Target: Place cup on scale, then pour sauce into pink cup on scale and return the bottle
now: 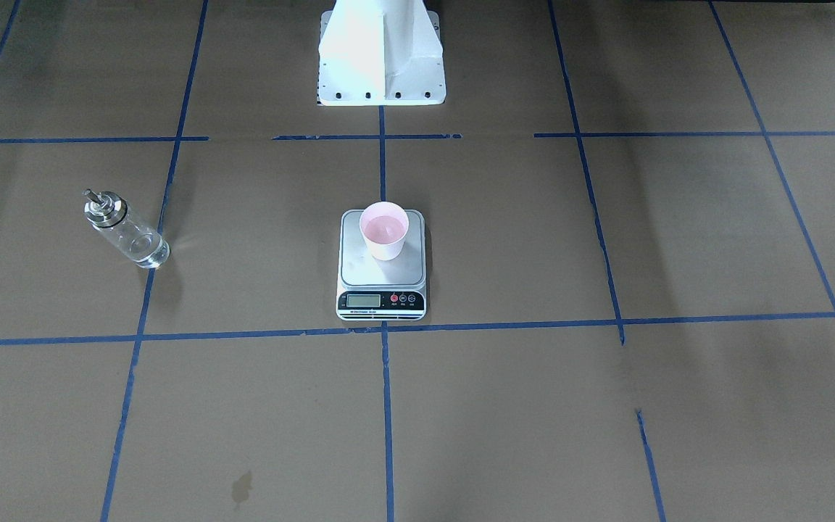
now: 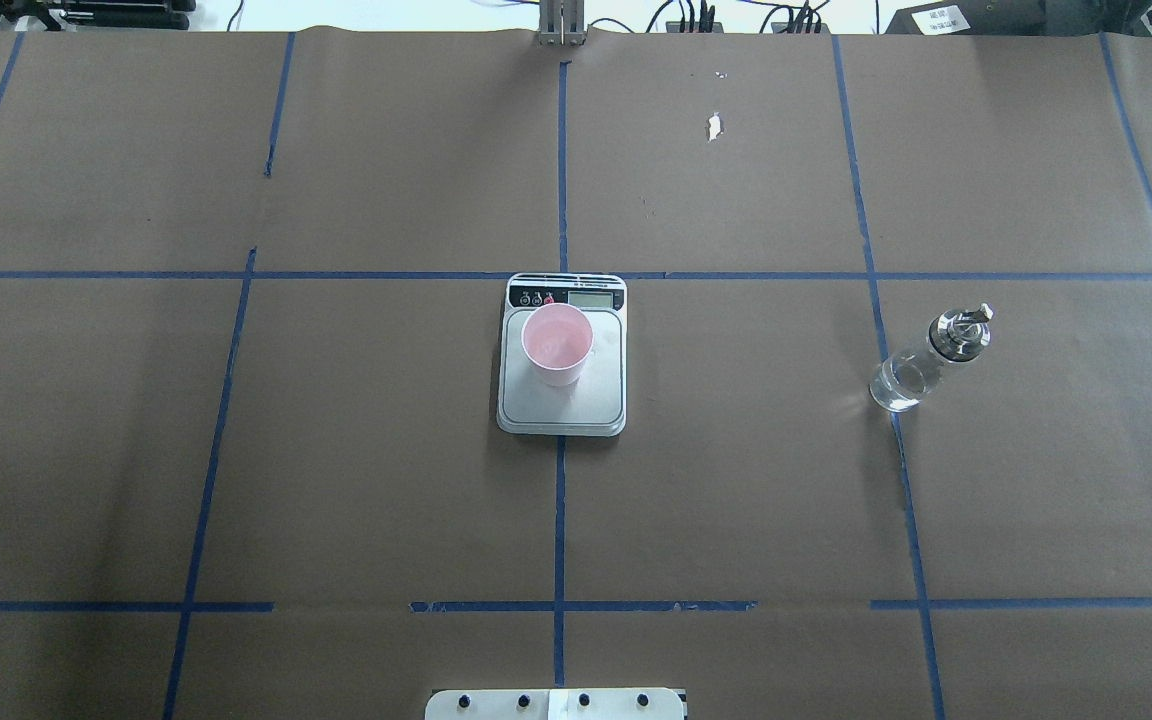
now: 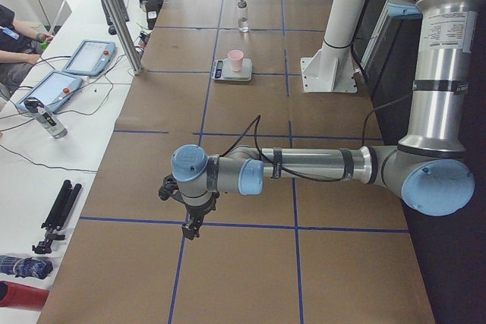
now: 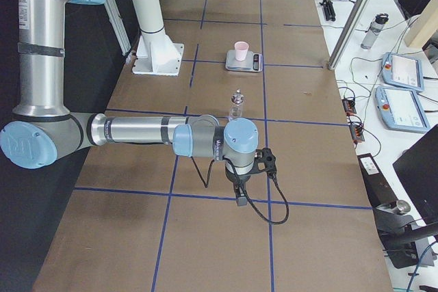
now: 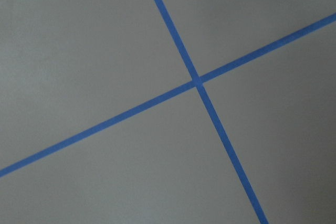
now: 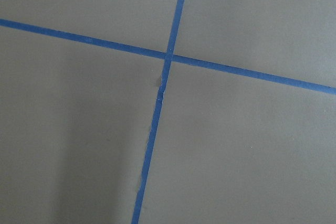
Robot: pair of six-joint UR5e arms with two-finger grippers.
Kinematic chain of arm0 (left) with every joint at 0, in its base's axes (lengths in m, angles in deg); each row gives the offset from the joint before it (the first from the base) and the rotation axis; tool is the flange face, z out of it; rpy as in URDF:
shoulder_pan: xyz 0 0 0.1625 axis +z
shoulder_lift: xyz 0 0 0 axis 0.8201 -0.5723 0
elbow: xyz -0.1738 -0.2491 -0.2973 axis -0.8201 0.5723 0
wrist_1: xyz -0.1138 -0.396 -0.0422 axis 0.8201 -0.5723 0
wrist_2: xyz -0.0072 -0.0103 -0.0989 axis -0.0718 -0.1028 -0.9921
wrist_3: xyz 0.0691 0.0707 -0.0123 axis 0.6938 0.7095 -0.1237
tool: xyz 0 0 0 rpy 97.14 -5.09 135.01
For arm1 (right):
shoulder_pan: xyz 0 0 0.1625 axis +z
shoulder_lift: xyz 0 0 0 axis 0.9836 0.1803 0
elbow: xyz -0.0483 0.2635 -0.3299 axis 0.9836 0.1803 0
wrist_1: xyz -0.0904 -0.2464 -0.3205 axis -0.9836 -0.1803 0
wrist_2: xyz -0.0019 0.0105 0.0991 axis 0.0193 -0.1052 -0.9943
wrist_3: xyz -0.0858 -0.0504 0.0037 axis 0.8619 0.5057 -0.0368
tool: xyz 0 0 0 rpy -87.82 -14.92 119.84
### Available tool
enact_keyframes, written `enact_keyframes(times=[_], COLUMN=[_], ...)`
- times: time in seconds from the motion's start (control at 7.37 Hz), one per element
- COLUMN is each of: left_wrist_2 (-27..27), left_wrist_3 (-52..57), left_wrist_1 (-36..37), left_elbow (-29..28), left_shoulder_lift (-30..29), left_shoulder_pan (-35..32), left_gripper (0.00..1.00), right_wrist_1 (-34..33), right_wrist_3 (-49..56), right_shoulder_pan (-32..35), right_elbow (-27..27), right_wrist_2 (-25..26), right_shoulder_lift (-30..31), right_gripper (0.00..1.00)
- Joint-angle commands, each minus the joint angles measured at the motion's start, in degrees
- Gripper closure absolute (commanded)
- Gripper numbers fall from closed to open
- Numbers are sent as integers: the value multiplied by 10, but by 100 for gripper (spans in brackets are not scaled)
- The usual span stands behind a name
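The pink cup [image 1: 384,230] stands upright on the back part of the scale [image 1: 381,279], at the table's middle. The clear glass bottle [image 1: 126,230] with its silver collar and spout stands alone on the brown paper on my right side, also seen as the bottle [image 2: 926,362]. Any sauce in it is barely visible. My left gripper [image 3: 187,229] and right gripper [image 4: 241,200] hang far out at the table's two ends, pointing down over tape crossings. I cannot tell whether either is open or shut. Both wrist views show only paper and blue tape.
The white robot pedestal [image 1: 381,54] stands behind the scale. Blue tape lines grid the brown paper. A side table beyond the far edge carries tablets [image 3: 87,56] and cables, and a person [image 3: 11,36] sits there.
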Motion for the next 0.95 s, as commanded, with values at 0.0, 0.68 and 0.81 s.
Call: enact_keyframes(times=[0.0,0.68,0.81], left_wrist_2=[1,-1,-25], left_wrist_3=[-1,-65,-117], left_wrist_1=[23,25,24], left_elbow=[6,5,4], left_shoulder_lift=[-1,3,3], left_shoulder_pan=[-1,0,0], left_gripper=[0,0,0], right_wrist_1=[0,-1,0], right_wrist_3=[-56,-61,-78], right_shoulder_pan=[-3,-6,-6], right_elbow=[-1,10,10], right_wrist_2=[-3,-16,-16], right_shoulder_lift=[-4,-12,-12], right_gripper=[0,0,0])
